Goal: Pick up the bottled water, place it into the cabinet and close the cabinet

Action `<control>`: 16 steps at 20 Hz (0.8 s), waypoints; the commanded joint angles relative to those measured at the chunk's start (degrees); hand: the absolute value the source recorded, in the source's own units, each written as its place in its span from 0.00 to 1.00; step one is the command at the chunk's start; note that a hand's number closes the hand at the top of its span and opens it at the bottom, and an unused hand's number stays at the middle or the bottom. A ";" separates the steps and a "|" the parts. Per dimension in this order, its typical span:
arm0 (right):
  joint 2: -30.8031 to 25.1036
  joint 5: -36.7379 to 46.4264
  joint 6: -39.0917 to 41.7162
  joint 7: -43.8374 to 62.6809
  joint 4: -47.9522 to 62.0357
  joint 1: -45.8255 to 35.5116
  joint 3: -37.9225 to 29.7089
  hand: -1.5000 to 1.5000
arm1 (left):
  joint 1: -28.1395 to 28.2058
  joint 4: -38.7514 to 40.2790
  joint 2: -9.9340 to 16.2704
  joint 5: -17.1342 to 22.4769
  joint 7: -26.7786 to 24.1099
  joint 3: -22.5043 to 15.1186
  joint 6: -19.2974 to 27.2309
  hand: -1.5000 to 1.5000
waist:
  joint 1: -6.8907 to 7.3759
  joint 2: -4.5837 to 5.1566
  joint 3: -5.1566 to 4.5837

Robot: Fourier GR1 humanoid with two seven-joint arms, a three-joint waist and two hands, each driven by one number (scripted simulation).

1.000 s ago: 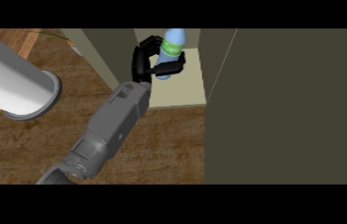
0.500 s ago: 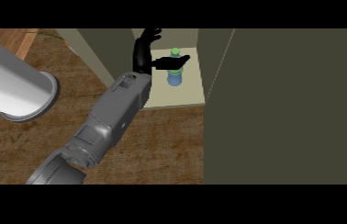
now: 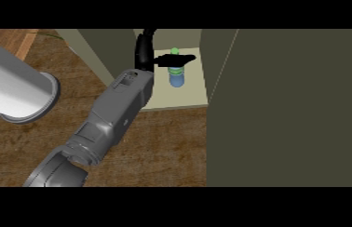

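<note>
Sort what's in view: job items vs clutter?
Job:
- bottled water, on the cabinet shelf
- cabinet, open
- cabinet door
- left hand, open, thumb across the bottle

Lying about:
- grey cylinder, at left on the wooden counter

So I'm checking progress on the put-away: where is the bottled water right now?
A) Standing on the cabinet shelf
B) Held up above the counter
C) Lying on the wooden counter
A: the bottled water stands on the pale shelf inside the cabinet, with the open left hand beside it.
</note>
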 commanded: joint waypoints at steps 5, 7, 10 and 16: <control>0.18 -1.23 -2.20 2.64 -7.99 1.50 -1.50 0.00 | 1.44 -2.65 -0.54 1.18 -8.47 0.57 -5.33 0.00 | 0.42 -0.53 0.00; -0.11 0.41 -1.89 2.78 -4.41 -1.81 -0.83 0.00 | 0.18 -3.01 -0.55 2.59 -6.20 -0.02 -5.44 0.00 | 0.86 -0.65 0.07; 3.61 2.71 -3.89 3.76 -9.18 0.73 1.77 0.00 | 1.60 -5.32 -0.56 4.73 -7.50 -0.02 -5.72 0.00 | 1.09 -0.98 0.05; 0.69 -0.27 -5.88 6.75 -9.15 -1.22 -0.49 0.00 | 7.28 -12.60 -0.57 9.74 -7.07 -6.61 -4.98 0.00 | 1.79 -1.34 0.05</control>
